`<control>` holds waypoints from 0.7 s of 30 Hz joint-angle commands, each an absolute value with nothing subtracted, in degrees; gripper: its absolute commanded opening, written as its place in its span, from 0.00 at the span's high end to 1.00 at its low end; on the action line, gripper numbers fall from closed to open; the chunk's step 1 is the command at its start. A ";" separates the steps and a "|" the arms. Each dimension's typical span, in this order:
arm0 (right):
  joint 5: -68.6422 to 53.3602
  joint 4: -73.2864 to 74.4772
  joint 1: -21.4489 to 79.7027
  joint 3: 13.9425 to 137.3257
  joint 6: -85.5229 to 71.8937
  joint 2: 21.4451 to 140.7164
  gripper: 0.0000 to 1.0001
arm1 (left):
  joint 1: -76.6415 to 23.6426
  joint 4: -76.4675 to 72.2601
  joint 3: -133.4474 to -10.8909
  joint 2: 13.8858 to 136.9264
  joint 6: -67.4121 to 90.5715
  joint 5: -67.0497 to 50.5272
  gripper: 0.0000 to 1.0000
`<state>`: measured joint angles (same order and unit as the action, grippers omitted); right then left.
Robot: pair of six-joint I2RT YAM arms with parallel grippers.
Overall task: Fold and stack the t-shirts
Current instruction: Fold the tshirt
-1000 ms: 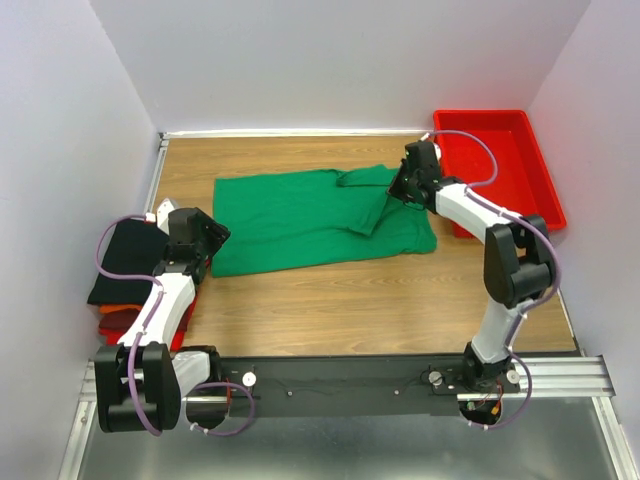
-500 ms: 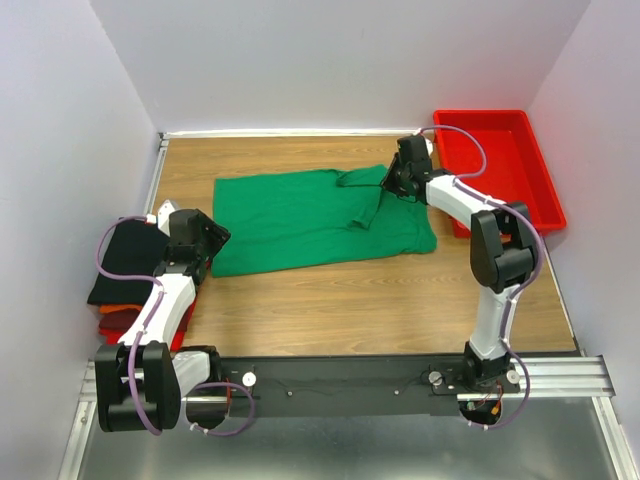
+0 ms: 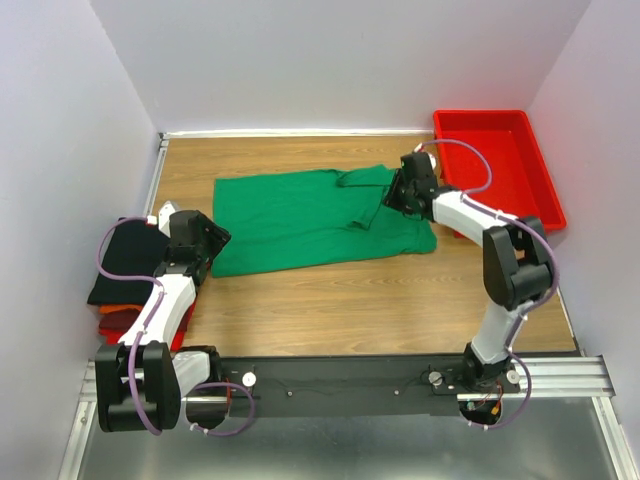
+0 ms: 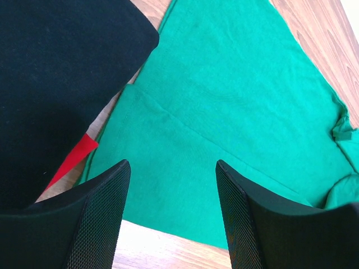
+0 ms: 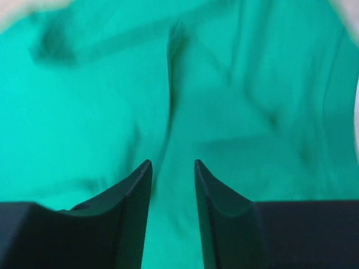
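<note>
A bright green t-shirt (image 3: 300, 218) lies spread on the wooden table, its right sleeve folded inward. My left gripper (image 3: 207, 243) hovers open and empty over the shirt's near left corner; its wrist view shows the green cloth (image 4: 224, 112) between the fingers (image 4: 106, 207). My right gripper (image 3: 400, 196) is low over the shirt's right part near the folded sleeve. Its jaws stand a narrow gap apart with only green cloth (image 5: 112, 101) below them. A folded black shirt (image 3: 125, 258) lies on orange and red ones (image 3: 118, 322) at the left edge.
A rigid red plastic tray (image 3: 520, 190) stands at the back right, just beyond the right arm. The black shirt (image 4: 56, 84) and a red edge (image 4: 73, 159) lie close to the left gripper. White walls enclose the table on three sides.
My right gripper moved slightly toward the back over the shirt's right side, then came back nearer and lower. The left arm and most of the shirt have not visibly moved, but the folded sleeve has shifted.
</note>
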<state>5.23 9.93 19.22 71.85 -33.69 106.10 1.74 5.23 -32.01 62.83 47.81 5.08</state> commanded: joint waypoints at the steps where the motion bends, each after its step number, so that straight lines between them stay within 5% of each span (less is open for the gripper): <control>1: 8.61 9.67 23.19 63.82 -32.08 99.69 0.60 | 1.23 4.40 -31.73 62.23 47.46 3.78 0.30; 21: 9.58 7.21 27.25 67.93 -29.88 108.54 0.64 | 1.23 4.57 -31.73 62.23 47.64 3.34 0.30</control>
<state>8.29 8.45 26.70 64.79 -30.98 107.00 1.48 5.23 -32.01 62.83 47.83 4.01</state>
